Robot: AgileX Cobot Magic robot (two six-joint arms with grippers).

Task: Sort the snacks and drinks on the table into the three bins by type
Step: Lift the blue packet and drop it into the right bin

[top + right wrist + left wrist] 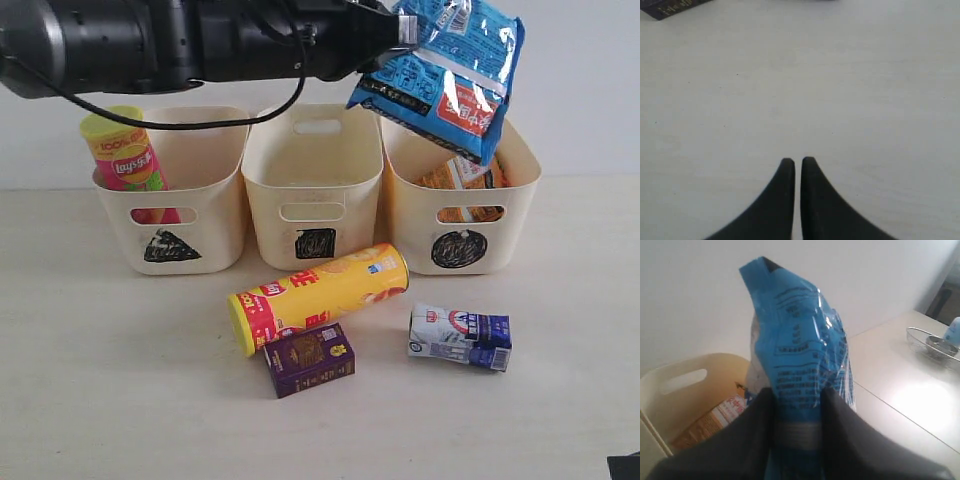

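Observation:
My left gripper (392, 35) reaches across the top of the exterior view and is shut on a blue crinkly packet (445, 72), which hangs above the right bin (520, 215) marked with a circle. The wrist view shows the blue packet (797, 355) clamped between the dark fingers (752, 430). An orange packet (462, 177) lies inside that bin. The left bin (215, 215), marked with a triangle, holds a pink Lay's tube (125, 150). A yellow Lay's tube (318, 295), a purple box (310, 359) and a white-and-blue carton (460, 337) lie on the table (100, 380). My right gripper (797, 161) is shut over bare table.
The middle bin (268, 215), marked with a square, shows nothing inside. A metal wire basket (935, 342) stands on a far surface in the left wrist view. The purple box's corner (670, 7) shows at the edge of the right wrist view.

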